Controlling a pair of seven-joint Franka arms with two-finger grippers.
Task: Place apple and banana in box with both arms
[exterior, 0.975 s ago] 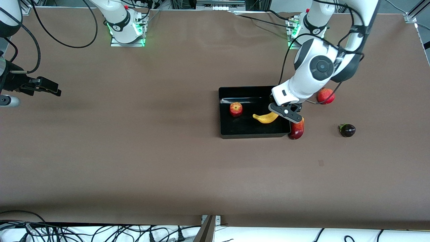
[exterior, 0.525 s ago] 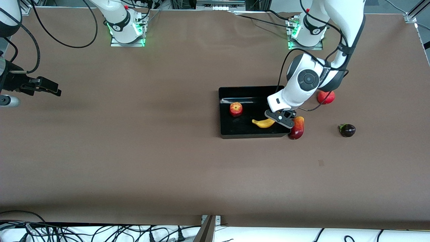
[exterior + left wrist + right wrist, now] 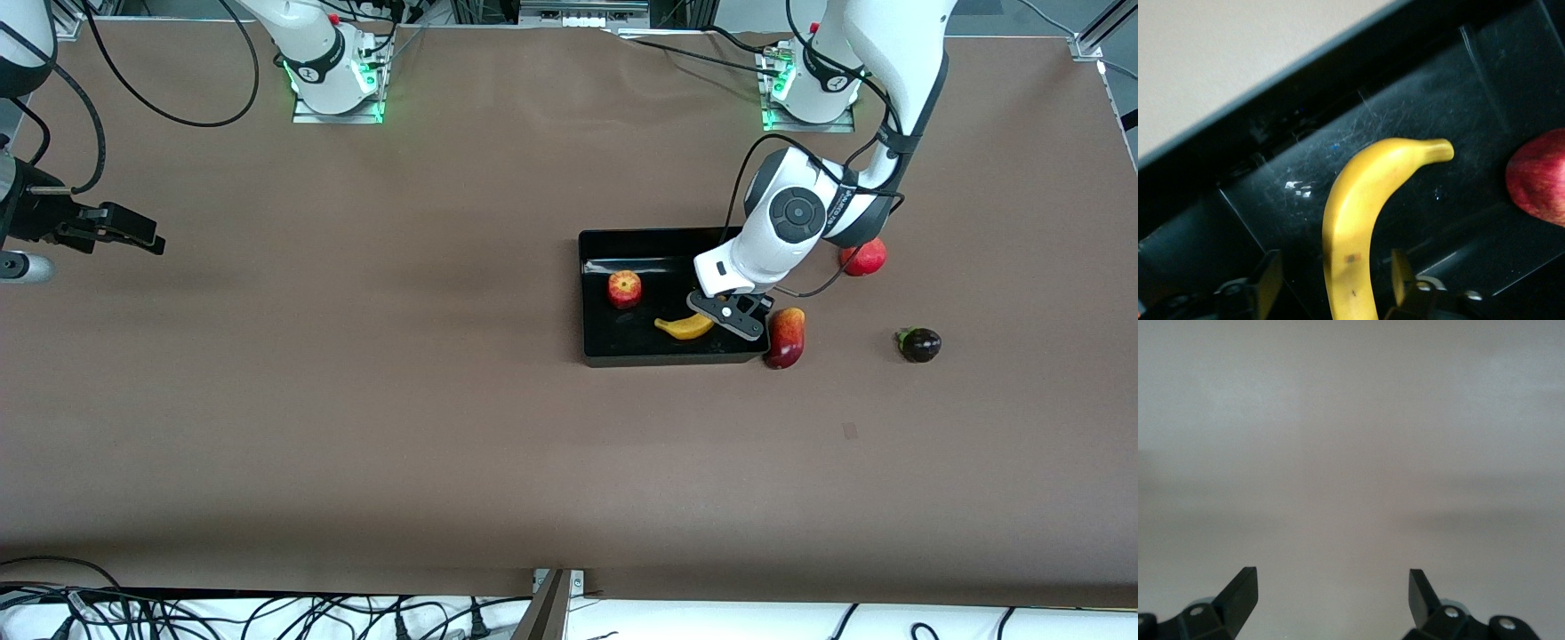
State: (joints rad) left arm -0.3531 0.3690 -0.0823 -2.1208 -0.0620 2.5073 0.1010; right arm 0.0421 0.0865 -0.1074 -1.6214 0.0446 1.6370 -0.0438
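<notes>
**Banana down in box – release stage**

My left gripper (image 3: pixel 722 315) sits low inside the box (image 3: pixel 594 293), at the corner toward the left arm's end, nearer the front cam. From the left wrist view the fingers (image 3: pixel 1269 280) stand either side of the banana (image 3: pixel 1358 220) w/ a visible gap on both sides, so I read them as spread and no longer pinching; the banana lies between them, apparently resting on the box floor, though contact w/ the floor I can't fully confirm. Its free tip points toward the apple (image 3: pixel 624 289), which sits in the box too, apart from the banana, toward the right arm's end.

Just outside the box wall, touching or nearly so, lies an oval red-yellow fruit (image 3: pixel 786 337). A round red fruit (image 3: pixel 863 256) sits partly under my left forearm, farther from the front cam, and a dark purple one (image 3: pixel 919 344) well apart toward the left arm's end.

My right gripper (image 3: pixel 120 233) waits, parked over bare table (image 3: pixel 356 427) at the right arm's end, fingers wide apart, holding nothing.

Step, as I judge it: final placement, both fruits in. Next: lift straight up, w/o dragging the banana or clipping the box wall or the oval fruit.
</notes>
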